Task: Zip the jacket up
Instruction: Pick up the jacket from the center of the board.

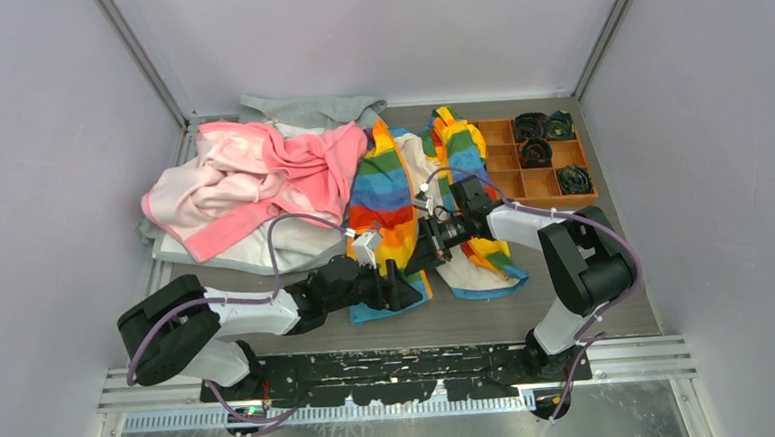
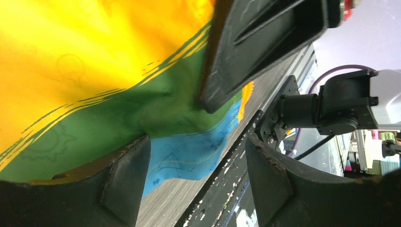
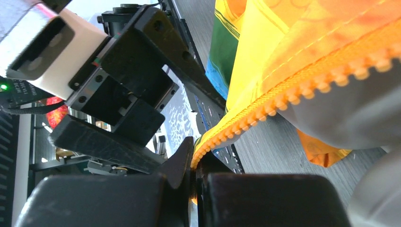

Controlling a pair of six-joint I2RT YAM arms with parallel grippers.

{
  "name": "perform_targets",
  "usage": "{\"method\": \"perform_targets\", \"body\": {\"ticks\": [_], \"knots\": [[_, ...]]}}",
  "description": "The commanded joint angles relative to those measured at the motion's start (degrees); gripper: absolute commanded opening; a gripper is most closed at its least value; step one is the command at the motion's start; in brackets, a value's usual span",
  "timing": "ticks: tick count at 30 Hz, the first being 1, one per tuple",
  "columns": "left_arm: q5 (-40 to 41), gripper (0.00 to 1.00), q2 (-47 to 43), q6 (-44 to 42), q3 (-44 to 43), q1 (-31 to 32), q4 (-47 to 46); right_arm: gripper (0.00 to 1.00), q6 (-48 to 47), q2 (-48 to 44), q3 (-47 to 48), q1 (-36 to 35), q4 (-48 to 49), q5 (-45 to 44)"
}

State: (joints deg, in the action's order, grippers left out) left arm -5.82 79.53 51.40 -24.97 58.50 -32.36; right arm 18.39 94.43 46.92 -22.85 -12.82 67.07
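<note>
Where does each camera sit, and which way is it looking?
Top: above, behind the bases, looking down at the table; left arm, right arm, jacket show.
Left wrist: on left arm, facing the jacket's stripes past its open left end effector.
Right wrist: on right arm, facing the zipper pinched in its shut right end effector.
All share the jacket.

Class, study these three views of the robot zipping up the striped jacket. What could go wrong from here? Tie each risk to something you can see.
1. The right gripper has its jaws shut on just the end of the orange zipper; a pull could slip it free.
2. The left gripper, jaws open over the blue-green hem of the jacket, may pinch loose cloth rather than the zipper's other side.
3. Both grippers sit close together and might collide.
</note>
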Motion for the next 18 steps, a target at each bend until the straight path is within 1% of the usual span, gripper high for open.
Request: {"method": "perform_targets", "body": {"ticks": [1,8,12,18], "knots": [[-1.2,0.74,1.9,-0.9,-1.9,-0.9,-5.0,0.01,1.3,-2.1,-0.3,0.1,3.1,2.5],[-3.8,0.72,5.2,-0.3,-3.0,-2.1,-10.3,0.01,1.5,-1.8,-0.3,0.1,3.3,2.3],[-5.8,0.63,7.3,0.9,-2.9,-2.9,-13.5,0.01,1.5,-1.6,-0.3,0.1,3.3,2.4],[-7.9,0.56,10.1,2.6,-1.9,-3.6,-19.8,0.01,1.4,-1.3,-0.2,0.1,3.4,2.4]]}}
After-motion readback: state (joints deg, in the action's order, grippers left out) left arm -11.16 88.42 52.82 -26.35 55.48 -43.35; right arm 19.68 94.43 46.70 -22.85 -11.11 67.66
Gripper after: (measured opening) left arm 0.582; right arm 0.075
